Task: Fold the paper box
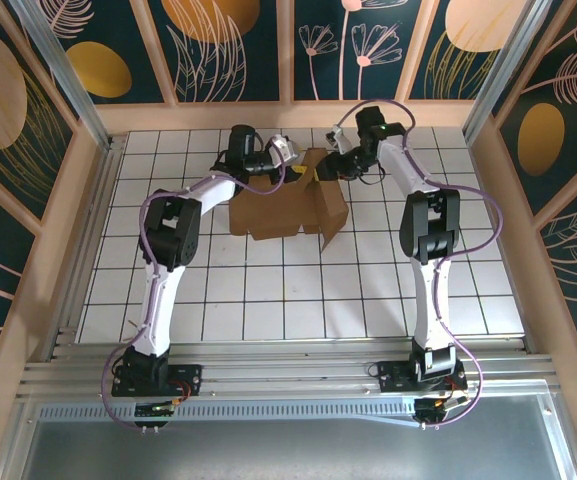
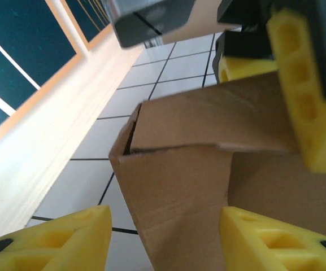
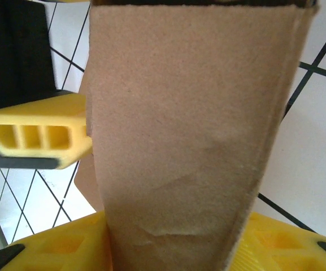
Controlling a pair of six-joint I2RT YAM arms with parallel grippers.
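The paper box (image 1: 283,210) is plain brown cardboard, partly folded, lying on the tiled table toward the back. My left gripper (image 1: 286,153) reaches its far edge from the left and my right gripper (image 1: 328,167) from the right, close together. In the left wrist view a raised flap (image 2: 179,192) stands between the yellow fingers (image 2: 66,237) of the left gripper (image 2: 163,240). The flap has a gap on its left side, so the jaws are open. In the right wrist view a cardboard panel (image 3: 191,141) fills the space between both fingers of the right gripper (image 3: 174,251) and touches each.
A wooden rail (image 1: 288,115) runs along the back of the white tiled table (image 1: 268,300), just behind both grippers. The right gripper's yellow finger (image 2: 304,101) lies across the cardboard in the left wrist view. The left gripper's finger (image 3: 38,138) shows in the right wrist view.
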